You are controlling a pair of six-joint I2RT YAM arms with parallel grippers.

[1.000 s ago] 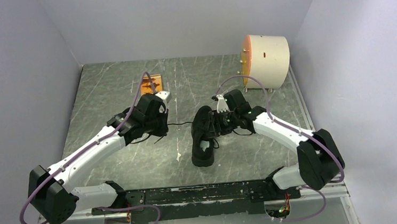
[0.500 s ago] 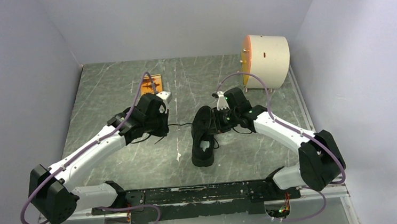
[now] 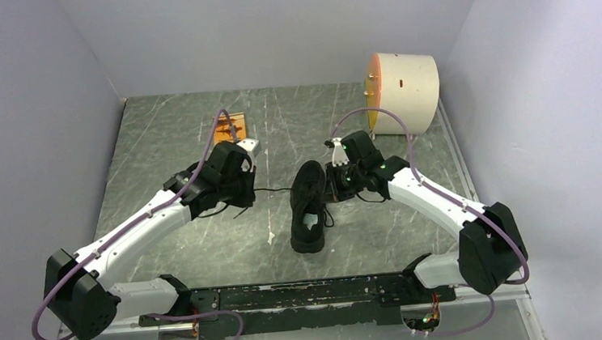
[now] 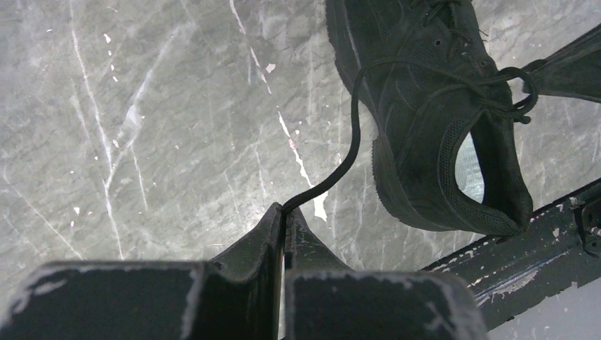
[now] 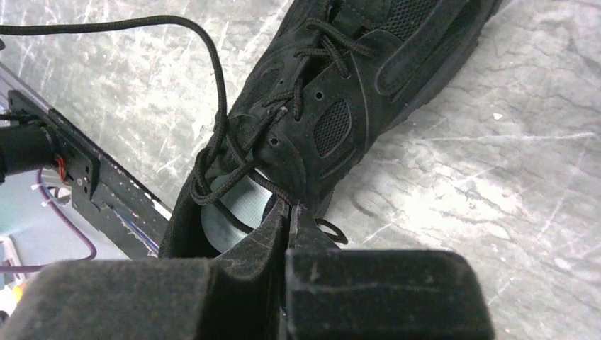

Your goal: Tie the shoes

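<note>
Black knit low-top sneaker is lying mid-table while you are pinching its thin black lace with both claws, left gripper out sideways, right gripper at the collar, readying opposing pulls.

right claw | open → closed | now pinching lace at shoe collar
</note>
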